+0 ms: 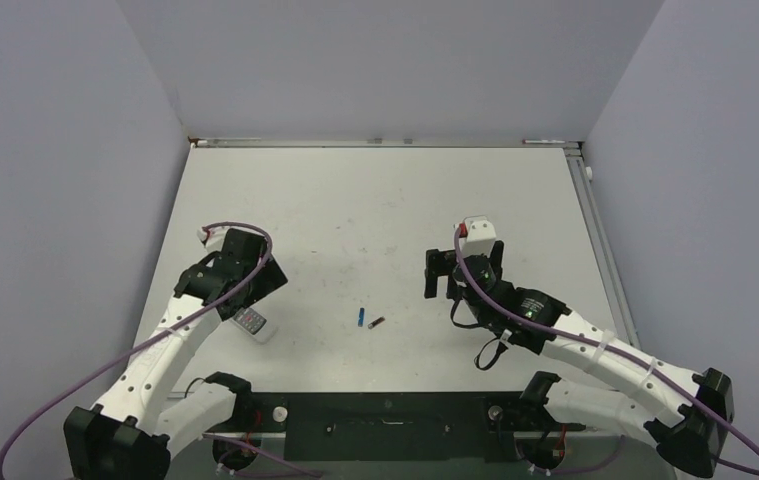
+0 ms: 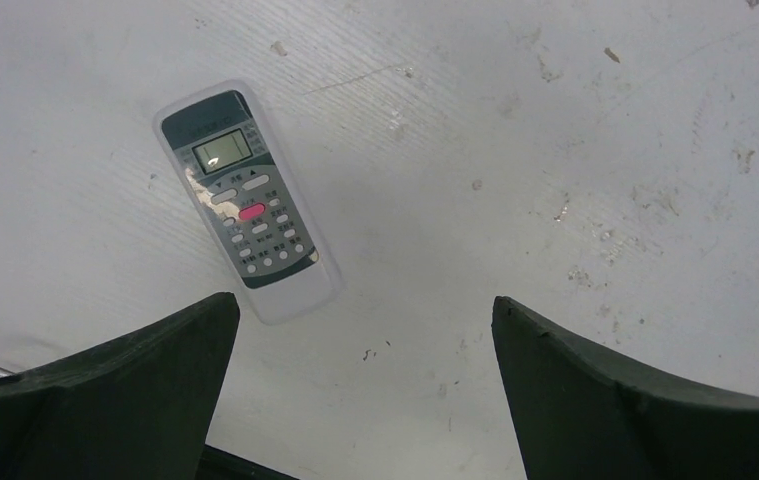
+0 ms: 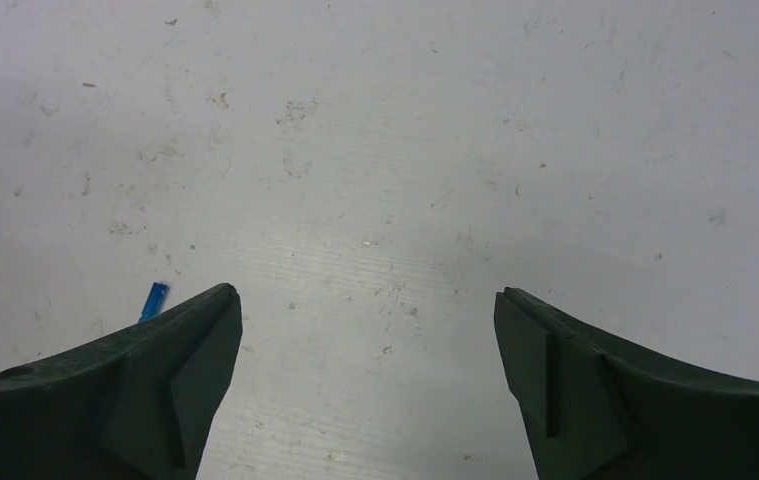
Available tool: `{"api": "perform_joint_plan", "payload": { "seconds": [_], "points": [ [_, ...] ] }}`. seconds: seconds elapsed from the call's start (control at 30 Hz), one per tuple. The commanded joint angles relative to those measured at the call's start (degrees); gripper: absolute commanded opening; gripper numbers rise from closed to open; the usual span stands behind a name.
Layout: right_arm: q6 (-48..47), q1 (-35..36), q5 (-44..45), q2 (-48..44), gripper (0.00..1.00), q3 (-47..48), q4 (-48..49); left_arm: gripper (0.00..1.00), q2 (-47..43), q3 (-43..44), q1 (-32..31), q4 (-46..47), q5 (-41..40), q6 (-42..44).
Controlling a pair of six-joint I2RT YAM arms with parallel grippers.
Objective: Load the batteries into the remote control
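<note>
1. Grey walls point(image 1: 55, 150) enclose a scuffed white desk point(image 1: 375, 200). From above, the remote point(image 1: 253, 323) lies face up just beside the left arm point(image 1: 170, 345). The blue battery point(image 1: 361, 318) and dark battery point(image 1: 376, 322) lie close together between the arms, well apart from the remote.
2. Left wrist: the left fingers point(image 2: 125, 390) stand wide and empty, and the remote lies beyond them, buttons up.
3. Right wrist: the right fingers point(image 3: 595, 390) are wide and empty, and the blue battery's end shows beside the finger at the picture's left.

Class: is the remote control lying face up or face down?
Face up: the remote control shows its screen and buttons.
</note>
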Motion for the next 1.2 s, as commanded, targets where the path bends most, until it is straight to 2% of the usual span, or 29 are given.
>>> {"api": "perform_joint_plan", "payload": {
  "seconds": [0.0, 0.13, 0.4, 0.8, 1.17],
  "points": [
    [0.0, 0.2, -2.2, 1.5, 0.98, 0.0, 3.5, 0.96, 2.2, -0.6, 2.6, -0.2, -1.3, -8.3],
    [-0.3, 0.1, -3.1, 2.7, 0.98, -0.1, 4.4, 0.96, 4.6, -2.0, 5.9, -0.3, -0.7, -9.1],
    [-1.1, 0.2, -4.2, 4.4, 0.98, -0.7, 5.7, 0.96, 7.6, -7.0, 14.9, 4.6, 5.5, -7.0],
    [-2.4, 0.2, -4.7, 5.4, 0.98, -0.8, 6.4, 0.96, 17.8, -8.5, 16.9, 10.4, 9.9, -6.6],
    [-2.9, 0.2, -4.9, 4.4, 0.98, -0.9, 5.4, 0.96, 24.3, -6.8, 19.0, 11.8, 9.0, -5.8]
  ]
}}
